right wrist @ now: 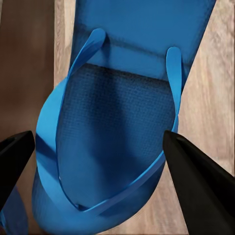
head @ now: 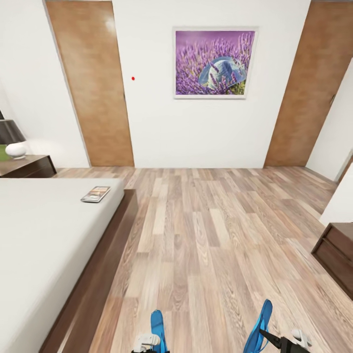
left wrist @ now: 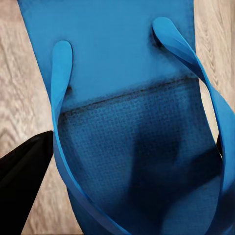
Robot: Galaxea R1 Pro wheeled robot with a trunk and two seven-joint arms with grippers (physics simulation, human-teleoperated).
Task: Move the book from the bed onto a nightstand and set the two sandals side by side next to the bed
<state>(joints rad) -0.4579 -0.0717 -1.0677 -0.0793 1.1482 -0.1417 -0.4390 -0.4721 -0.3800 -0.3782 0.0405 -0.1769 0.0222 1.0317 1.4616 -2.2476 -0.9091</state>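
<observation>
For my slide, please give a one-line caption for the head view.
Each hand carries a blue sandal over plank floor beside the bed, where the book lies.

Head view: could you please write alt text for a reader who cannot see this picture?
Two blue sandals, one at the left gripper and one at the right gripper, stand up at the bottom edge over a wood-plank floor. A book lies on the grey bed at left, with a nightstand beyond it.
</observation>
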